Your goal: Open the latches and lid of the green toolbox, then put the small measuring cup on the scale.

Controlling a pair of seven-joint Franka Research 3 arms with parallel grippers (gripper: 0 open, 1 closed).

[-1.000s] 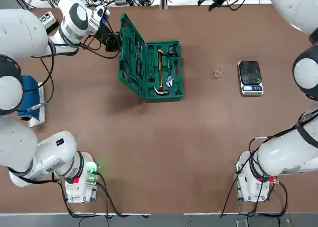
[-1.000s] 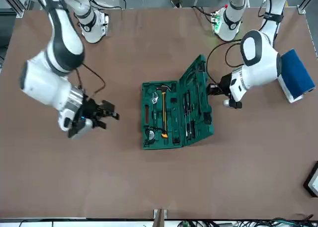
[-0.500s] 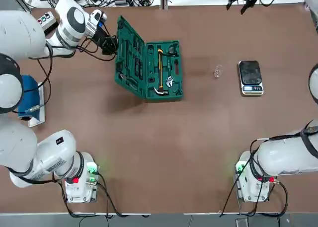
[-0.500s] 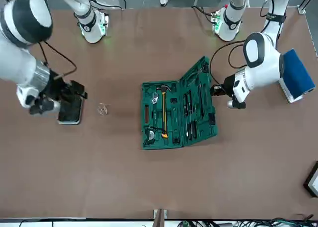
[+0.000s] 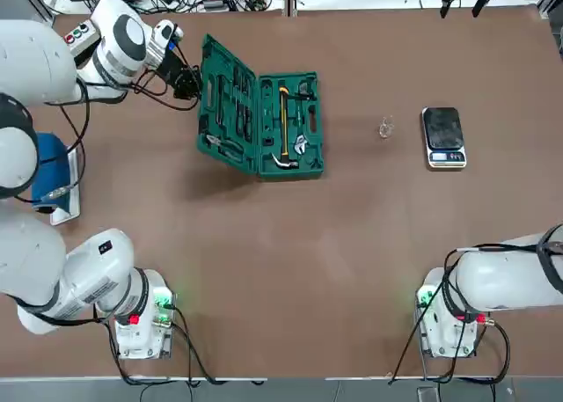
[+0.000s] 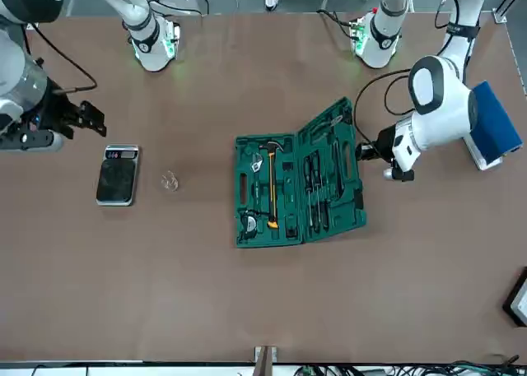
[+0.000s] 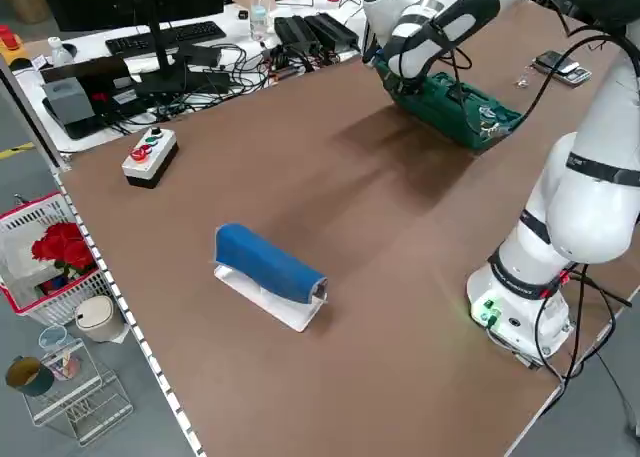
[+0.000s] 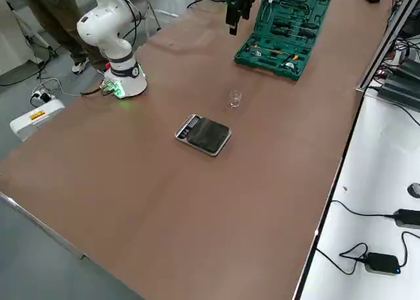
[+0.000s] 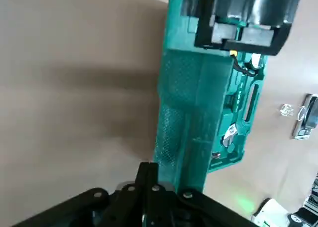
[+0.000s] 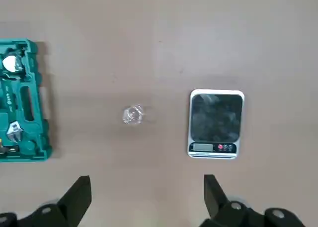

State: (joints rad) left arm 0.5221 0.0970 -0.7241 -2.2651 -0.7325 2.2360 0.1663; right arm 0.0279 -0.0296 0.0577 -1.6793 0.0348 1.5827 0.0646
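The green toolbox (image 5: 286, 125) lies open at the table's far left-centre, hand tools showing in its tray (image 6: 265, 191). The lid (image 5: 224, 103) leans back toward the left, moulded slots facing up (image 6: 333, 174). My left gripper (image 5: 186, 81) is shut, and its tip rests against the lid's outer face (image 9: 189, 113). I cannot make out the latches. The small measuring cup (image 5: 385, 127) stands upright on the table just left of the scale (image 5: 442, 136). My right gripper (image 10: 144, 197) hangs open high above both, holding nothing; cup (image 10: 132, 114) and scale (image 10: 216, 122) lie below it.
A blue block on a white base (image 7: 268, 267) lies at the left edge, and a grey button box (image 7: 150, 155) sits at the far left corner. Cables and equipment line the bench beyond the far edge. Both arm bases stand at the near edge.
The lid has swung farther open toward the left, and my left gripper has drawn back with it. My right gripper has travelled rightward and toward the near edge.
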